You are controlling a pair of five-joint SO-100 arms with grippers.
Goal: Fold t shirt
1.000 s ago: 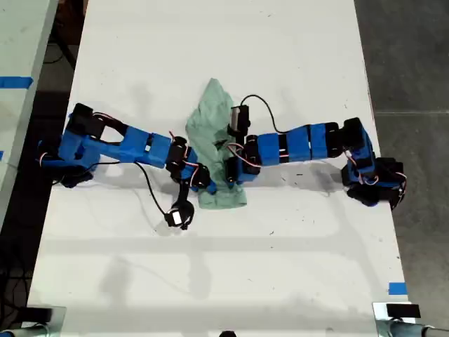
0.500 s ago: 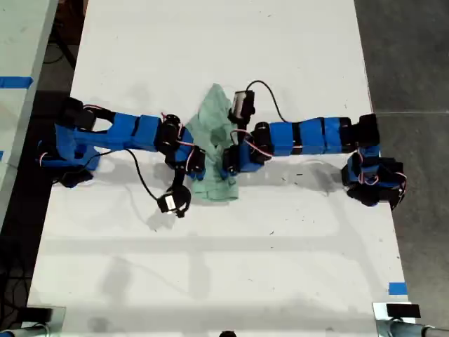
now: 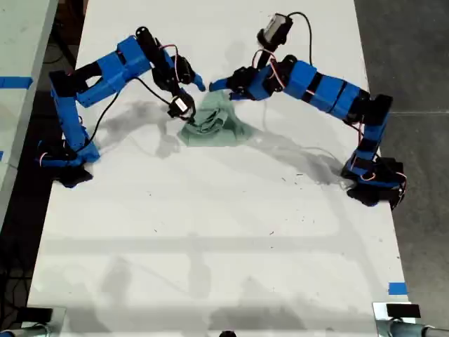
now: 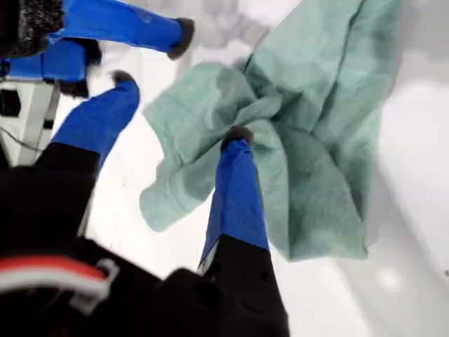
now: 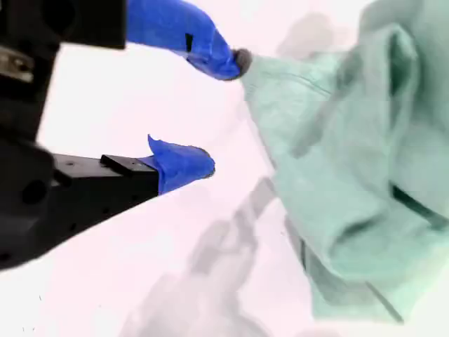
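Exterior view looks straight down; both wrist views (close in) share the t shirt point(image 3: 212, 125)

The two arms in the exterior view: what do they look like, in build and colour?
Both arms are blue segmented links with black joints and thin black and red cables. Each carries a small camera module near the wrist. My first gripper and my second gripper have blue fingers; some tips are dark.
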